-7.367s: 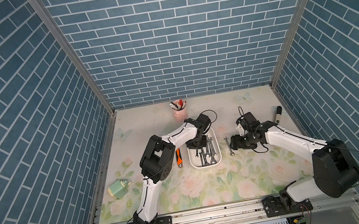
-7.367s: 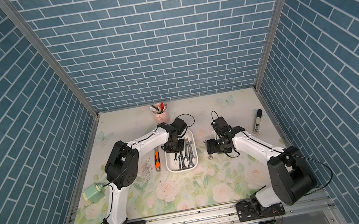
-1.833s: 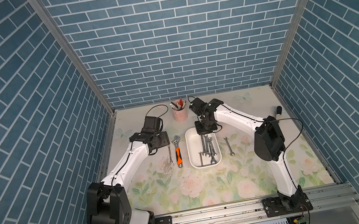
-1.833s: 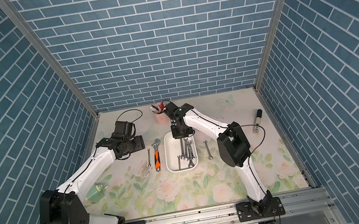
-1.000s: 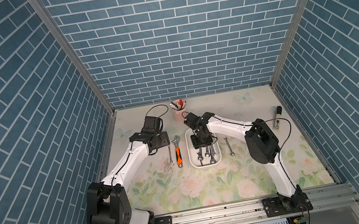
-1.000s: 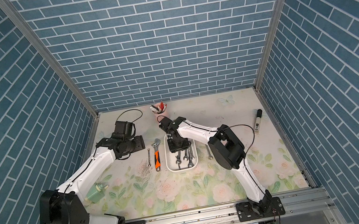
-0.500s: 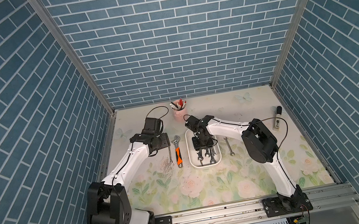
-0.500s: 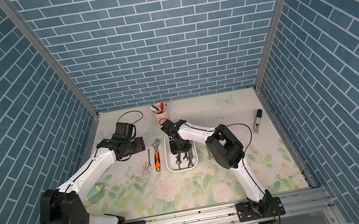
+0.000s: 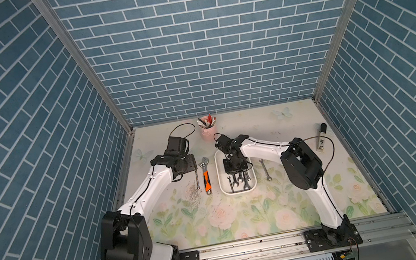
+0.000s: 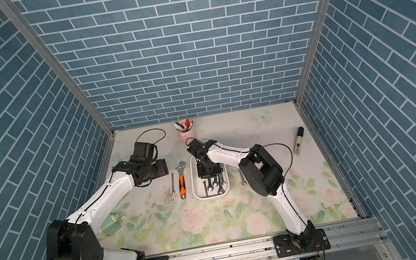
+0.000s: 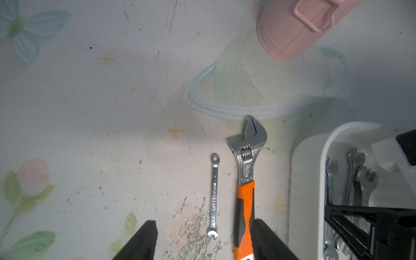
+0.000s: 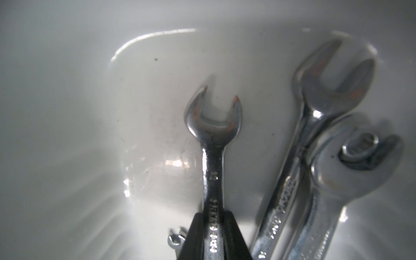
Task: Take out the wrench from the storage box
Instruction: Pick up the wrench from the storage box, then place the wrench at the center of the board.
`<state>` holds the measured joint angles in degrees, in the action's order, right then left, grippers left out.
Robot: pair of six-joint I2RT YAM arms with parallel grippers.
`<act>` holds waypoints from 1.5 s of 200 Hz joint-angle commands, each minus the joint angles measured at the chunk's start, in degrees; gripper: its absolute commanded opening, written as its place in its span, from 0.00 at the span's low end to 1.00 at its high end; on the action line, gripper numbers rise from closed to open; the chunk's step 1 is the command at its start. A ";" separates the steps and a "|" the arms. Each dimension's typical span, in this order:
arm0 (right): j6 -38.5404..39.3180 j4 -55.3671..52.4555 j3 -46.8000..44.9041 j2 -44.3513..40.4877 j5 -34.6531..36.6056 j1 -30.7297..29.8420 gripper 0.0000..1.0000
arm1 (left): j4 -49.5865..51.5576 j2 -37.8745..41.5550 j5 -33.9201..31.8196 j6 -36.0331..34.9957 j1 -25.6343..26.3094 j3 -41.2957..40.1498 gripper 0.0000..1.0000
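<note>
in both top views the right end effector (image 9: 234, 172) reaches down into the white shallow rounded plastic storage box (image 9: 219, 174). the box lies on the floral table (image 9: 245, 224) with its long side running away from the robot. several chrome wrenches (image 9: 238, 183) lie lengthwise inside it, their heads showing past the fingers; which one is gripped cannot be told from here. the left end effector (image 9: 193, 167) hangs well apart, beyond an orange-handled adjustable wrench (image 9: 205, 176) lying outside the box, so the right arm is plainly the nearer.

in the left wrist view the left end effector (image 11: 206, 243) stands open and empty above a small chrome combination wrench (image 11: 213, 195) on the table.

in the right wrist view the right end effector's black fingers (image 12: 195, 238) are closed on the shank of a slim chrome open-ended wrench (image 12: 212, 155), which is inside the box. its long axis runs in line with the fingers, and its open head points at the box's rounded end wall. two larger chrome wrenches (image 12: 315, 126) overlap just beside it. the lift probably needs to go straight up to clear them and the wall.
</note>
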<state>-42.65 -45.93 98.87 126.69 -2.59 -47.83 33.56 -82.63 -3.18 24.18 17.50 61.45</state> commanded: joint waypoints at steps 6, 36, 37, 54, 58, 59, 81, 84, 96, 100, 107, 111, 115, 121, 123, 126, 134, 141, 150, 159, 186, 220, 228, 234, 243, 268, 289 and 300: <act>0.81 -1.43 -2.06 0.42 0.96 -0.18 0.12 | 0.28 -0.16 -0.51 -0.01 -0.45 -0.38 0.71; 1.73 -3.07 -0.60 -0.57 2.30 0.07 0.11 | 0.61 0.00 -0.84 -0.08 -0.45 -0.33 0.71; 1.76 -3.18 -0.52 -0.57 2.27 0.09 0.11 | 0.62 0.01 -0.89 -0.09 -0.45 -0.35 0.71; 2.37 -4.71 0.80 -2.99 2.78 0.41 0.10 | 0.89 0.01 -1.16 -0.19 -0.45 -0.24 0.71; 2.50 -5.12 1.06 -3.25 2.86 0.40 0.10 | 0.89 0.01 -1.21 -0.19 -0.45 -0.19 0.71; 2.54 -5.21 1.15 -3.36 2.94 0.43 0.10 | 0.94 0.06 -1.26 -0.19 -0.45 -0.24 0.71; 3.19 -7.23 2.70 -5.00 3.66 0.86 0.10 | 1.17 0.10 -1.56 -0.22 -0.45 -0.13 0.71; 3.31 -7.50 2.91 -5.27 3.79 0.89 0.10 | 1.18 0.14 -1.55 -0.19 -0.45 -0.17 0.71; 3.75 -8.55 3.59 -6.33 4.01 1.16 0.10 | 1.24 0.10 -1.65 -0.19 -0.45 -0.02 0.71; 3.93 -8.87 3.79 -6.68 4.19 1.24 0.10 | 1.31 0.11 -1.73 -0.19 -0.45 -0.02 0.71; 4.13 -9.56 4.11 -7.39 4.47 1.46 0.10 | 1.34 0.10 -1.79 -0.25 -0.45 -0.02 0.71; 4.28 -9.95 4.26 -7.81 4.67 1.49 0.10 | 1.40 0.11 -1.83 -0.21 -0.49 -0.06 0.71; 4.40 -10.33 4.44 -8.13 4.82 1.62 0.09 | 1.42 0.14 -1.90 -0.22 -0.53 -0.03 0.71; 4.58 -10.88 4.51 -8.80 4.96 1.83 0.09 | 1.42 0.18 -1.89 -0.24 -0.49 -0.06 0.71; 4.64 -10.99 4.58 -9.06 5.03 1.86 0.09 | 1.42 0.19 -1.91 -0.25 -0.48 -0.05 0.71; 4.72 -11.15 4.60 -9.37 5.09 1.99 0.09 | 1.49 0.17 -1.93 -0.20 -0.47 -0.07 0.71; 4.89 -11.64 4.53 -10.47 5.30 2.25 0.09 | 1.51 0.16 -2.04 -0.21 -0.53 -0.02 0.71; 5.03 -12.03 4.52 -11.37 5.48 2.52 0.09 | 1.59 0.14 -2.15 -0.20 -0.53 -0.06 0.71; 5.25 -12.56 4.49 -12.55 5.70 2.87 0.09 | 1.68 0.12 -2.26 -0.19 -0.53 0.07 0.71; 5.47 -13.07 4.32 -13.68 5.86 3.25 0.09 | 1.77 0.10 -2.35 -0.19 -0.53 0.09 0.71; 6.42 -14.18 3.40 -16.86 6.61 4.74 0.09 | 2.20 0.01 -2.75 -0.21 -0.53 0.53 0.71; 8.11 -13.09 -1.84 -20.93 7.21 7.38 0.09 | 2.95 -0.16 -3.01 -0.18 -0.53 1.03 0.71; 8.64 -12.14 -3.80 -21.92 7.01 8.04 0.09 | 3.21 -0.14 -2.98 -0.12 -0.53 1.14 0.71; 8.95 -11.44 -5.26 -22.62 6.89 8.55 0.09 | 3.34 -0.16 -2.98 -0.10 -0.53 1.24 0.71; 9.48 -10.41 -7.67 -23.67 6.52 9.34 0.09 | 3.66 -0.08 -2.89 0.04 -0.53 1.47 0.71; 11.29 -7.02 -14.07 -25.85 5.26 11.49 0.09 | 4.33 0.26 -2.62 0.14 -0.51 1.92 0.71; 13.34 -4.32 -18.89 -27.14 4.24 13.41 0.09 | 4.77 0.58 -2.58 0.31 -0.53 1.84 0.71; 14.72 -2.98 -21.17 -27.50 3.79 14.50 0.09 | 4.76 0.82 -2.55 0.81 -0.45 1.66 0.71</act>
<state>-32.34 -52.88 81.08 102.02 2.37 -35.09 36.58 -82.63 -5.30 24.23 17.47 62.02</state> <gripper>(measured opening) 0.150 0.711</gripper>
